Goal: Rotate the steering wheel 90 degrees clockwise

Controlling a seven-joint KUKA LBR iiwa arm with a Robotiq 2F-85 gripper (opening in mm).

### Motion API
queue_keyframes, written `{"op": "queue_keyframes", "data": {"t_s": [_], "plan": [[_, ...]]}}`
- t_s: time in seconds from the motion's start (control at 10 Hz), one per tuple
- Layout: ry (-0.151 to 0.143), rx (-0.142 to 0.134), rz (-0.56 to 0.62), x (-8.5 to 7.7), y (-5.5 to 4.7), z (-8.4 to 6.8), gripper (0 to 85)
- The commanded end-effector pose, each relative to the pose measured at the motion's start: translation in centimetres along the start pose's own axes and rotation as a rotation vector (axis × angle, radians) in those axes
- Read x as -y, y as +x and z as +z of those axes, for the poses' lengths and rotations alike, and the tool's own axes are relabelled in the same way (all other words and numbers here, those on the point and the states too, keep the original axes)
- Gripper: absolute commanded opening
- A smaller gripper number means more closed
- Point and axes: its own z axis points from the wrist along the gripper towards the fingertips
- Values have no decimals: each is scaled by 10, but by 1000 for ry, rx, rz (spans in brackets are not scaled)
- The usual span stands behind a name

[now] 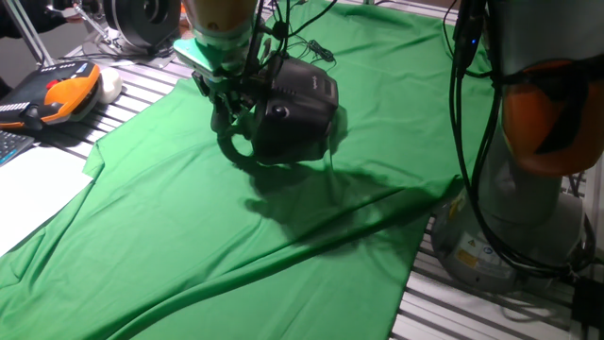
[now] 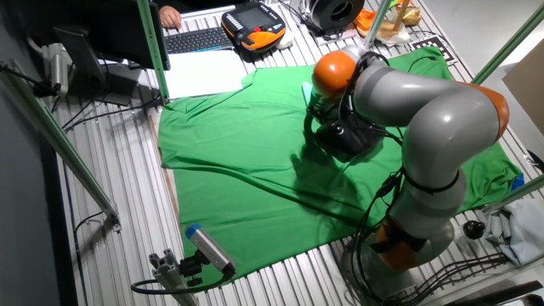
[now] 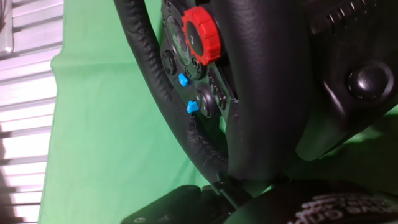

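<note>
The steering wheel [image 1: 238, 151] is a black round wheel fixed to a bulky black box base [image 1: 297, 104], and it stands on the green cloth [image 1: 189, 246]. My gripper [image 1: 236, 115] comes down from above onto the wheel's near rim, with one finger on each side of it. In the hand view the leather rim [image 3: 158, 93] runs down between the two fingers [image 3: 329, 208] at the bottom edge, and the jaws look shut on it. The hub shows a red dial [image 3: 201, 34] and blue buttons [image 3: 192, 107]. In the other fixed view my arm hides most of the wheel [image 2: 333, 140].
An orange-and-black pendant [image 1: 58, 94] and a white mouse [image 1: 110, 85] lie at the back left, off the cloth. A black-and-silver ring device [image 1: 142, 24] stands behind them. My arm's base [image 1: 510, 217] rises at the right. A blue-tipped camera-like device is mounted on a post by the cloth's edge.
</note>
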Motion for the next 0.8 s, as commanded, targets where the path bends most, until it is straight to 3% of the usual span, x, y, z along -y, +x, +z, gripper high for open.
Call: {"op": "queue_keyframes", "data": {"t_s": [0.0,0.7], "plan": [[0,-3,1,0,0,0,0],[-20,3,36,-2,0,6,0]]}}
